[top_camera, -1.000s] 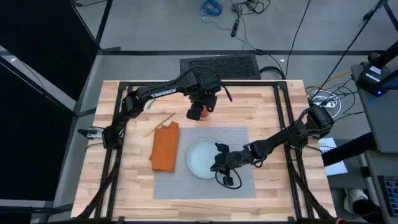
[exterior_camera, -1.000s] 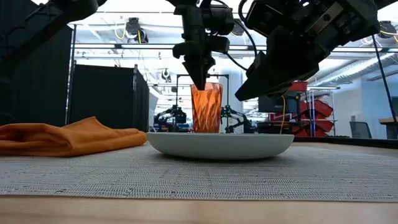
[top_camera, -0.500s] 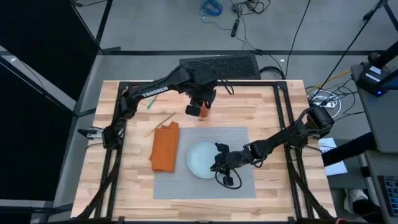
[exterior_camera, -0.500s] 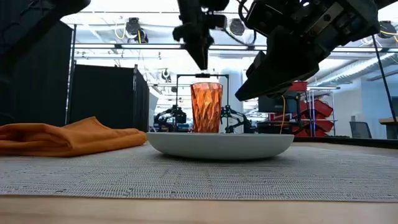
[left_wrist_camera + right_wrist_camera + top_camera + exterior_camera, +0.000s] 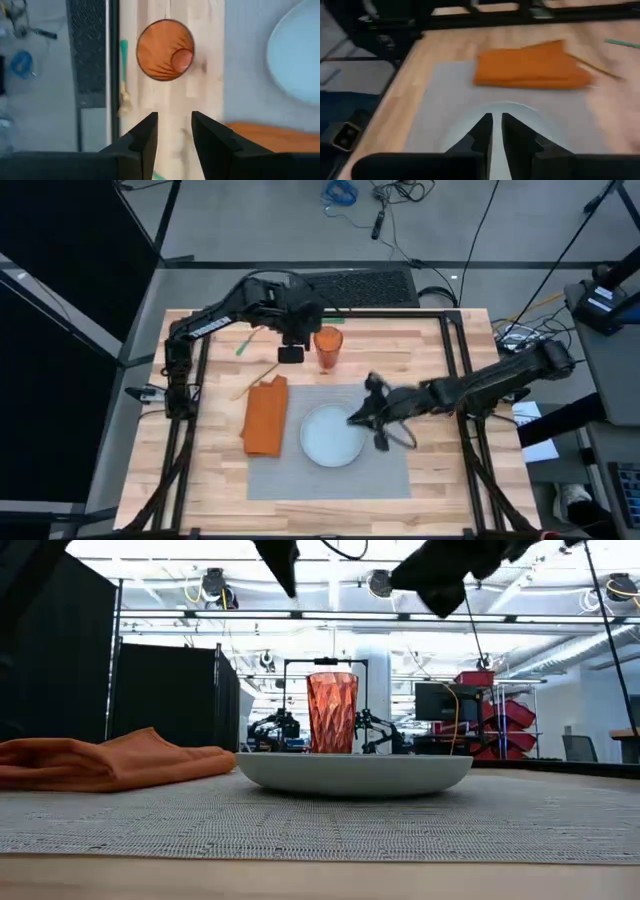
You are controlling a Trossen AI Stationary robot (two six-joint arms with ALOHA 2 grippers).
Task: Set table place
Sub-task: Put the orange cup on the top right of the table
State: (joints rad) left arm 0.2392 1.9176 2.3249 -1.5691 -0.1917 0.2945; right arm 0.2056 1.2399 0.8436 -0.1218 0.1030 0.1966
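Pale plank bench (image 5: 430, 345) with a black frame carries a grey woven mat (image 5: 385, 475), lying under and beside the right tool. On the mat sits a round pale plate (image 5: 333, 436), just beside the right tool (image 5: 362, 412), which hovers at the plate's rim on the side toward its own arm. In the right wrist view its fingers (image 5: 482, 131) stand almost together with only a thin slit between them, and they hold nothing.

An orange napkin (image 5: 266, 415) lies folded at the mat's edge, on the far side of the plate from the right tool; part of it rests on bare bench. Past the mat's far edge an orange faceted cup (image 5: 328, 348) stands upright on the wood. The left tool (image 5: 291, 352) hangs just beside the cup, apart from it. Its fingers (image 5: 145, 140) are parted with a clear gap, gripping nothing, and the cup's round mouth shows ahead of them in the left wrist view.

A thin wooden stick (image 5: 257, 379) lies on the bench near the napkin, and a green stick (image 5: 247, 343) lies beside the left arm, near the frame.

From the low view the cup rises behind the plate, and the napkin lies off to the side.
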